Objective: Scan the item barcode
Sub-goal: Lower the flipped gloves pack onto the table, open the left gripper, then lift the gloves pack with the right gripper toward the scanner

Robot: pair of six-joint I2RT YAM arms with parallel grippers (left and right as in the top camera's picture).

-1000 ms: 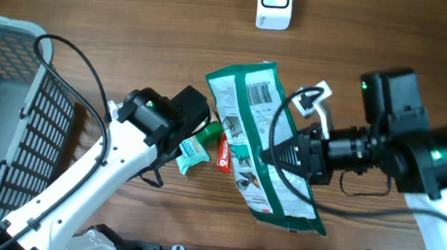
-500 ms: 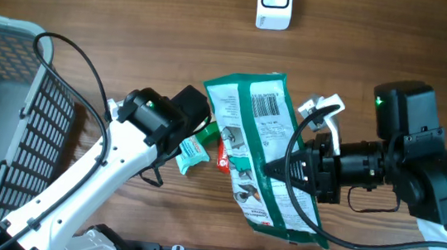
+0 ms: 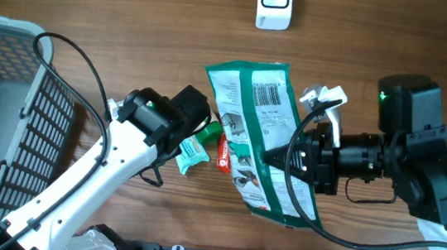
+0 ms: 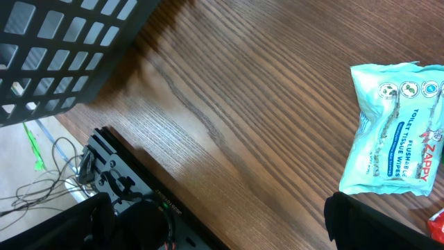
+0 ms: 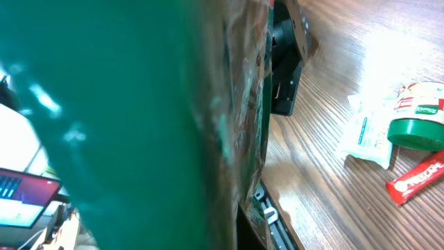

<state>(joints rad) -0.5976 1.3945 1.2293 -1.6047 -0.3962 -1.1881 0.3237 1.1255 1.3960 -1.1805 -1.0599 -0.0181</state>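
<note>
The left arm (image 3: 89,173) reaches in from the lower left, the left gripper (image 3: 206,130) spread wide. The right arm (image 3: 423,167) points left, the right gripper (image 3: 275,159) pinched tight on the green bag (image 3: 251,103).

A: Anything legible on my left wrist feed?

B: Yes. The pale blue wipes pack (image 4: 392,132) at 3 o'clock reads "ZAPPY", with "FLUSHABLE" and "TOILET TISSUE WIPES" beside it.

A: Overhead I see a barcode (image 3: 267,95) printed on the green bag (image 3: 252,128), toward its 12 o'clock end. The digits are too small for me.

B: Same here. The red packet (image 3: 224,152) at the bag's 9 o'clock carries white lettering I can't make out.
</note>
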